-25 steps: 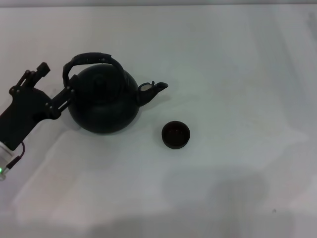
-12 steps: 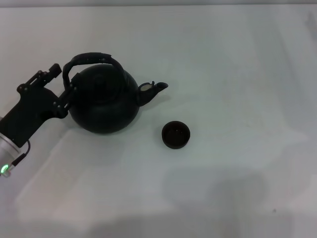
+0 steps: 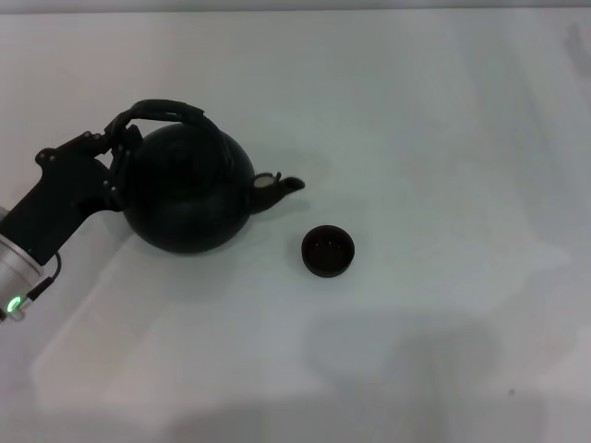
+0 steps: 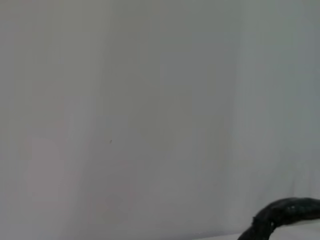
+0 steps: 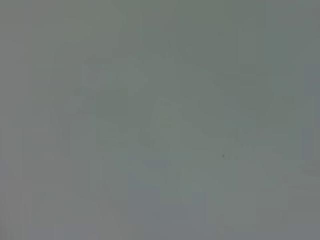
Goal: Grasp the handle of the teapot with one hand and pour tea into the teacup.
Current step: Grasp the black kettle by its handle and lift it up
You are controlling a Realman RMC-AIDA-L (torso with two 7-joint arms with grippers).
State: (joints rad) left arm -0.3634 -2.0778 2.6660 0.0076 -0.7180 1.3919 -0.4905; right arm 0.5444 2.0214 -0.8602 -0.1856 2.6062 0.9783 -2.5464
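The matte black teapot (image 3: 189,194) stands left of centre on the white table in the head view, its spout (image 3: 279,186) pointing right toward the teacup. Its arched handle (image 3: 164,110) spans the top. A piece of the handle also shows in the left wrist view (image 4: 282,212). My left gripper (image 3: 115,148) reaches in from the left and is shut on the handle's left end. The small dark teacup (image 3: 328,250) sits upright to the right of the pot and nearer me, just past the spout. My right gripper is out of view.
The white table (image 3: 443,138) stretches around the pot and cup with nothing else on it. The right wrist view shows only plain grey surface.
My left gripper moved right and closed on the handle's left end. The teapot shifted: its spout dropped lower and the handle moved left.
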